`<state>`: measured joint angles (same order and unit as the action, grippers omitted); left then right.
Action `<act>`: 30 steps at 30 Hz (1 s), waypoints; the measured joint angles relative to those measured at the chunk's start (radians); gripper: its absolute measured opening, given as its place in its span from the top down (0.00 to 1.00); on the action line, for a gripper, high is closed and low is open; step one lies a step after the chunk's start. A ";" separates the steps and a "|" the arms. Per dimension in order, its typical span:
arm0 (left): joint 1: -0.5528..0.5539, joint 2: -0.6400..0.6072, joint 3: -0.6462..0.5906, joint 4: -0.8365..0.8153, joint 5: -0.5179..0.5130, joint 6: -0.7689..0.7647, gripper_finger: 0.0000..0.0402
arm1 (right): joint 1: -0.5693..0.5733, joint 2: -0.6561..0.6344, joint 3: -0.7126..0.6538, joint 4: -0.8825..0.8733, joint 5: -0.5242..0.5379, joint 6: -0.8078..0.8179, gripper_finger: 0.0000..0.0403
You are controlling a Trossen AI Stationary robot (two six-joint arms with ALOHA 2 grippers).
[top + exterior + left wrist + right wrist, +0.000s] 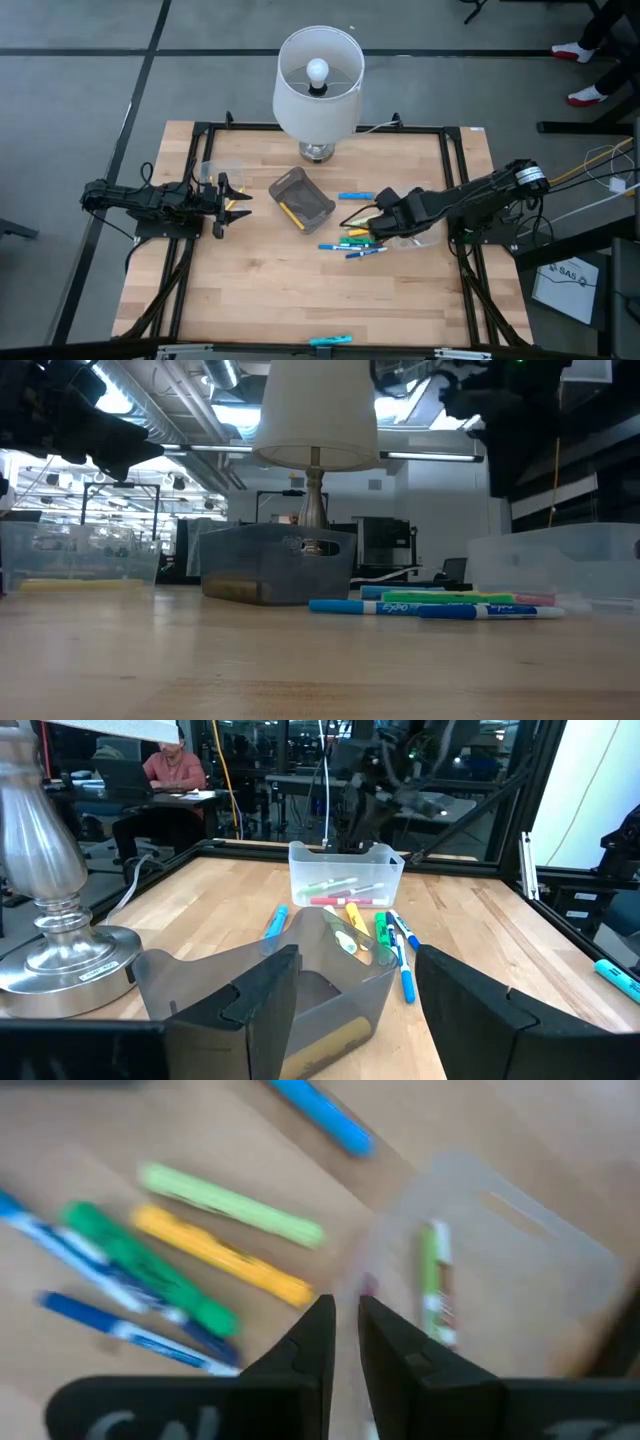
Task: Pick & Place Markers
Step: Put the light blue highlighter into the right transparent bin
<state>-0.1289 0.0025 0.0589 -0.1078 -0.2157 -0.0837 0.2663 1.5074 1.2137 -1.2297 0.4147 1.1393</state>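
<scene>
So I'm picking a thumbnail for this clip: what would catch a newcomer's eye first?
The white-shaded lamp at the table's far edge, bulb lit, dominates. Next come the bright markers scattered right of centre, beside the right claw with its fingers nearly together above them. A smoky grey bin sits mid-table, and the left claw waits open to its left.

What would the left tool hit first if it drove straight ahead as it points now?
Most likely the grey bin, sitting right ahead between the left tool's open fingers; the markers lie beyond it. Depth is uncertain.

Blue, green, yellow markers (358,243); white lampshade (318,85).
</scene>
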 joint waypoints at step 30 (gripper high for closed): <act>0.000 0.000 0.000 0.000 0.000 0.000 0.51 | 0.060 0.305 0.001 0.916 -0.129 -0.710 0.86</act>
<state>-0.1287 0.0022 0.0589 -0.1078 -0.2157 -0.0837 0.3258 1.8122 1.2148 -0.3141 0.2861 0.4288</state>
